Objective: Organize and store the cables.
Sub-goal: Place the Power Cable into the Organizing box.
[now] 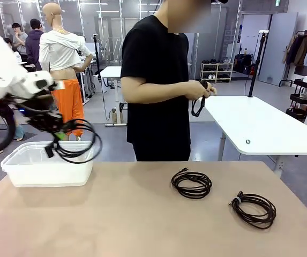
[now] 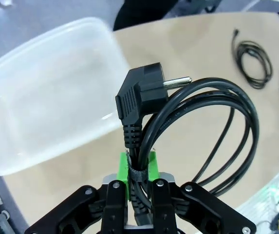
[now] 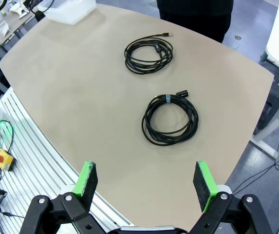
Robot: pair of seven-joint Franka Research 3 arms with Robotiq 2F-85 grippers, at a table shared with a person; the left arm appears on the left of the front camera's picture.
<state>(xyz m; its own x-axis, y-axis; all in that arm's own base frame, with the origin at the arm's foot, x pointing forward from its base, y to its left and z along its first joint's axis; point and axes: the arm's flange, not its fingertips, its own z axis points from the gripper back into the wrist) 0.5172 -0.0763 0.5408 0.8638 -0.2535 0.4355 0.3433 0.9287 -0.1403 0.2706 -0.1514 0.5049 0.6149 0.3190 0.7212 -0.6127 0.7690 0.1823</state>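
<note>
My left gripper (image 1: pixel 57 133) (image 2: pixel 139 168) is shut on a thick black cable (image 1: pixel 78 141) (image 2: pixel 202 126) with a plug end (image 2: pixel 141 92), and holds it in the air over the clear plastic bin (image 1: pixel 22 174) (image 2: pixel 42 102). Two thin coiled cables lie on the tan table: one in the middle (image 1: pixel 191 184) (image 3: pixel 148 51) (image 2: pixel 252 57), one at the right (image 1: pixel 254 209) (image 3: pixel 170 118) with a small tie. The person across the table holds another black cable (image 1: pixel 199 103) in both hands. High above the table, my right gripper (image 3: pixel 146 181) stands open with nothing between its fingers.
The bin sits at the table's left far edge and looks empty. A white table (image 1: pixel 260 126) stands behind at the right. The table's straight front edge (image 3: pixel 56 146) borders a metal rail.
</note>
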